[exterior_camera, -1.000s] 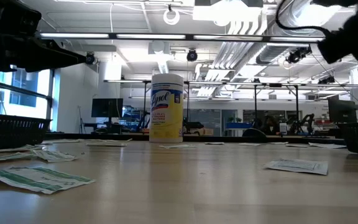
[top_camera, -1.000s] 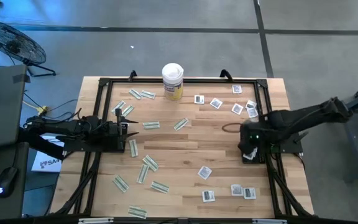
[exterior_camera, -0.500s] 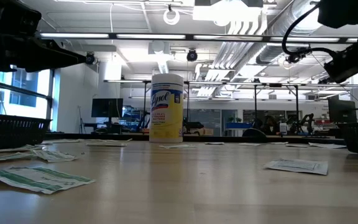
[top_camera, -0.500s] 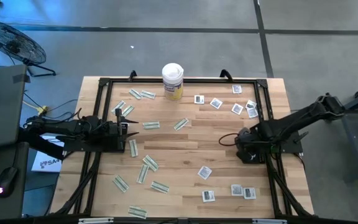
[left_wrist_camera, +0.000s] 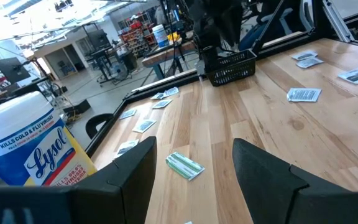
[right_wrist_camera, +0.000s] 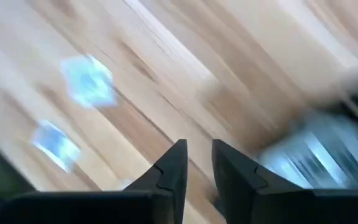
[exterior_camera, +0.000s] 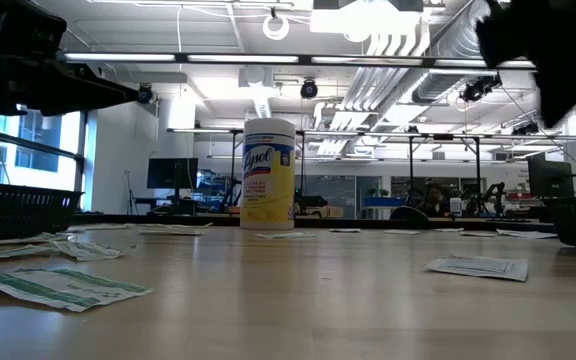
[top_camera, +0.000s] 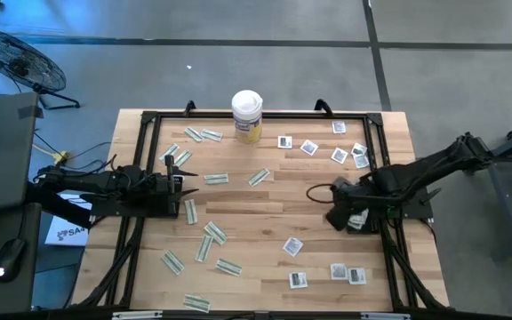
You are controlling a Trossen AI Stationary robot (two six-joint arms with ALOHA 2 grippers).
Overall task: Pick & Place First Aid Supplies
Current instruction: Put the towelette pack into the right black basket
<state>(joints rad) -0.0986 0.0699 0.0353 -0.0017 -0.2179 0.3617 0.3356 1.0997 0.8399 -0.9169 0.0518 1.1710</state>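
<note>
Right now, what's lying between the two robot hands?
In the high view, mostly bare wood between the left gripper and the right gripper. Two green-white strips lie just beside that line.

Left gripper [left_wrist_camera: 191,171] fingers spread wide, arm raised at table's left side. Right gripper [right_wrist_camera: 197,163] fingers narrowly parted, arm over table's right side.

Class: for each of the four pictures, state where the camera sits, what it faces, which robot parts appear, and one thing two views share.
High: overhead, facing down on the table; both arms, left tool, right tool.
Low: at tabletop level, facing the Lysol canister; dark arm parts above.
Left wrist: looks across scattered packets; own open fingers.
Right wrist: faces down on wood; own fingers slightly apart.
Shared: the canister appears in the high, low and left wrist views.
</note>
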